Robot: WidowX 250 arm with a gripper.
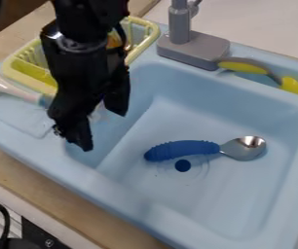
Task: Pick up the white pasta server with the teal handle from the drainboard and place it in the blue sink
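My gripper [104, 127] hangs over the left side of the light blue sink [243, 210], its two fingers apart with nothing visible between them. Nearest to it in the basin lies a spoon with a ribbed blue handle [181, 150] and a shiny metal bowl [244, 148]. The spoon rests on the basin floor to the right of the gripper, just behind the dark drain hole [183, 166], its bowl pointing right. The gripper does not touch it.
A yellow basket [143, 24] stands behind the arm at the back left. A white-handled utensil [11, 87] lies on the left ledge. The grey faucet [192, 47] rises at the back edge, and a yellow and grey utensil [245, 66] lies to its right.
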